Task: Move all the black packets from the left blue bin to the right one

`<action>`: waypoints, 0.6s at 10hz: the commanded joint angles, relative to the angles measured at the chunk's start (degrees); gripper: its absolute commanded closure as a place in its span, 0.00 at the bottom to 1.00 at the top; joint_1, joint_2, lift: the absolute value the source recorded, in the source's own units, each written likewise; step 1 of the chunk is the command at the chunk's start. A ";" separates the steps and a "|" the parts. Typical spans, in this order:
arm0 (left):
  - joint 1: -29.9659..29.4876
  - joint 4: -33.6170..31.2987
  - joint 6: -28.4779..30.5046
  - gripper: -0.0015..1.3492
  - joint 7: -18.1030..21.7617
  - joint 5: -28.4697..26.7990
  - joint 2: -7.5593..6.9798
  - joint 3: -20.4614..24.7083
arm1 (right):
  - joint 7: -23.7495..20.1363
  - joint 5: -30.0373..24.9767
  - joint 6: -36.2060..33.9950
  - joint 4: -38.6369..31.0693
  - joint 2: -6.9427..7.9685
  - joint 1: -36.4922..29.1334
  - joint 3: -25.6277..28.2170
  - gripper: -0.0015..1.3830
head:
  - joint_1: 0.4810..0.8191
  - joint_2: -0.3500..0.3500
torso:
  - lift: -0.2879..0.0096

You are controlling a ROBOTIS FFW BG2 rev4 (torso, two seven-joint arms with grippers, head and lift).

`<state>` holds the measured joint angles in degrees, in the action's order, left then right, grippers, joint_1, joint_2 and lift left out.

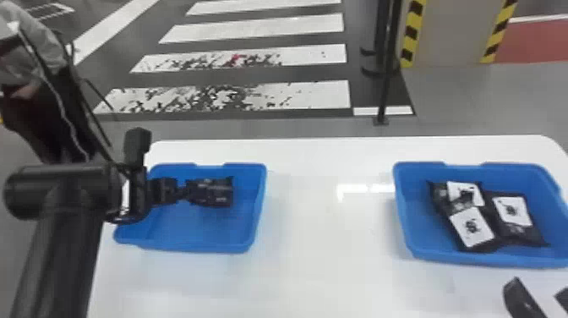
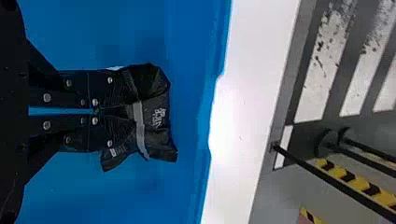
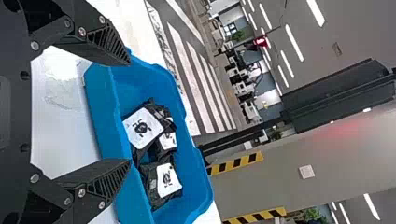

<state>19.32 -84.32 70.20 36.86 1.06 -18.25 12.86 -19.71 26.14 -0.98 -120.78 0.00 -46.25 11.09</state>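
Item: one black packet (image 1: 217, 193), within or above the left blue bin (image 1: 203, 243), pinched by the left gripper (image 1: 191, 192); near end hidden between its fingers; contact with the bin floor cannot be told.
Item: three black packets (image 1: 486, 211), lying together inside the right blue bin (image 1: 486, 261), partly overlapping, the covered portions hidden.
Item: right gripper (image 1: 540, 291), fingers spread, cut off by the head view's bottom and side edges.
Markings: white labels (image 1: 471, 227) with dark print on the three; grey band and small pale lettering on the pinched one.
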 commanded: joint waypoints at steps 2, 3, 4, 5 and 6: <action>-9.05 -18.69 -0.03 0.90 0.49 7.85 0.59 1.19 | -0.95 0.49 -0.98 -2.19 0.05 0.41 -0.23 0.24 | 0.63 0.68 | 0.50; -12.00 -23.75 -0.74 0.90 1.28 10.71 1.38 1.42 | -1.91 0.49 -1.97 -3.18 0.05 0.98 -0.34 0.24 | 0.63 0.65 | 0.50; -13.69 -26.14 -2.85 0.90 2.16 15.28 2.17 0.28 | -2.70 0.60 -3.37 -4.30 0.05 1.54 -0.80 0.24 | 0.63 0.62 | 0.50; -15.66 -28.11 -5.24 0.90 2.25 21.22 2.79 -2.92 | -4.02 1.06 -5.34 -5.00 0.05 2.80 -1.83 0.24 | 0.63 0.57 | 0.50; -16.64 -29.51 -6.08 0.90 2.25 24.65 3.22 -5.67 | -5.08 2.09 -7.45 -5.00 0.05 4.35 -3.20 0.24 | 0.63 0.50 | 0.50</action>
<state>3.43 -112.80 64.89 39.13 23.22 -15.37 8.97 -24.67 27.62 -7.08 -125.72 0.00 -42.80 8.69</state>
